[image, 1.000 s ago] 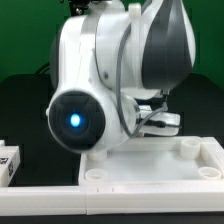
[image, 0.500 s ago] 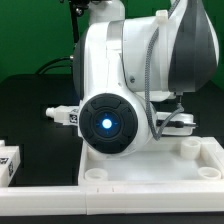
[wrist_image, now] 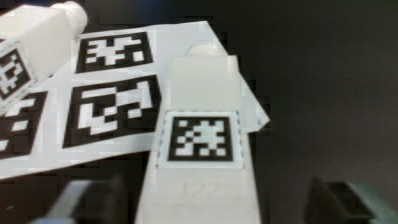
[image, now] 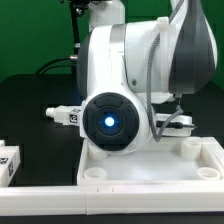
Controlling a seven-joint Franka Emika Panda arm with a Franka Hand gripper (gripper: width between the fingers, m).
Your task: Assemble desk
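On my exterior feed the arm (image: 110, 60) is glossy white with a dark grey shell on its upper link. Its round joint cap (image: 108, 121) is black with a blue glow at the centre. The tabletop panel (image: 150, 172) is plain white, and so is the border rail (image: 40, 200). The table (image: 30, 110) is black and the backdrop (image: 25, 40) green. On the wrist feed the leg (wrist_image: 199, 90) is white with a black-and-white blocky square tag (wrist_image: 199, 137). The marker board (wrist_image: 107, 77) is white with bold black tags of the same kind.
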